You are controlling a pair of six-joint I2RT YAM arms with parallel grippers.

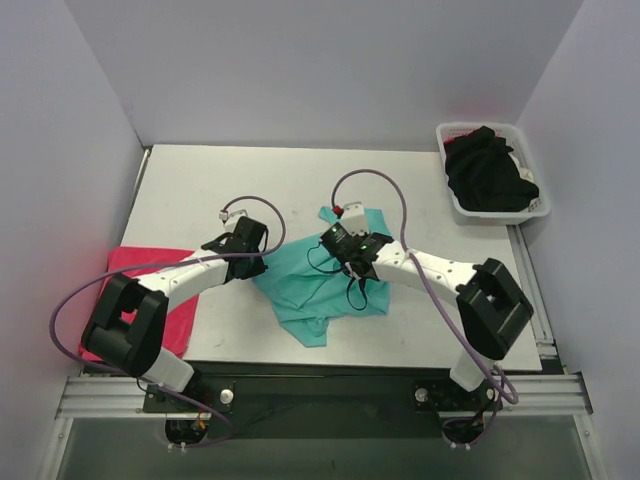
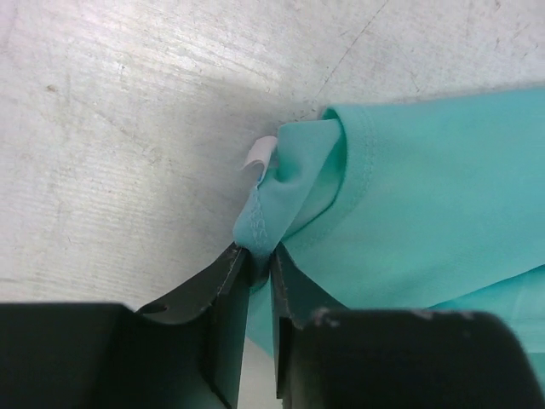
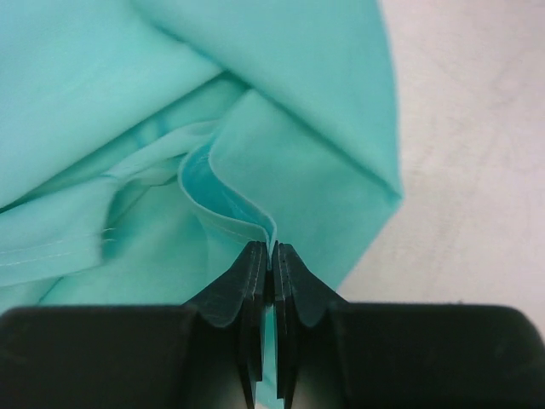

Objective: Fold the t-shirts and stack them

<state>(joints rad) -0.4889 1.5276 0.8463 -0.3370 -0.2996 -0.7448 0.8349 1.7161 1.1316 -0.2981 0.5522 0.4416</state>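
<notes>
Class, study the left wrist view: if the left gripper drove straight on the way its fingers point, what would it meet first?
The teal t-shirt: its bunched edge sits between the fingers of the left gripper. Past that fold comes the white label, then bare table, though depth is hard to judge.

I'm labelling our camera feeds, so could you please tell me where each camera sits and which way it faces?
Top external: above and behind the bases, looking down on the table; left arm and right arm show, over the teal t-shirt.
Left wrist: on the left wrist, looking along the left pincer at the shirt edge it pinches.
Right wrist: on the right wrist, looking along the right pincer at a pinched fold.
Shared: all three views show the teal t-shirt.
</notes>
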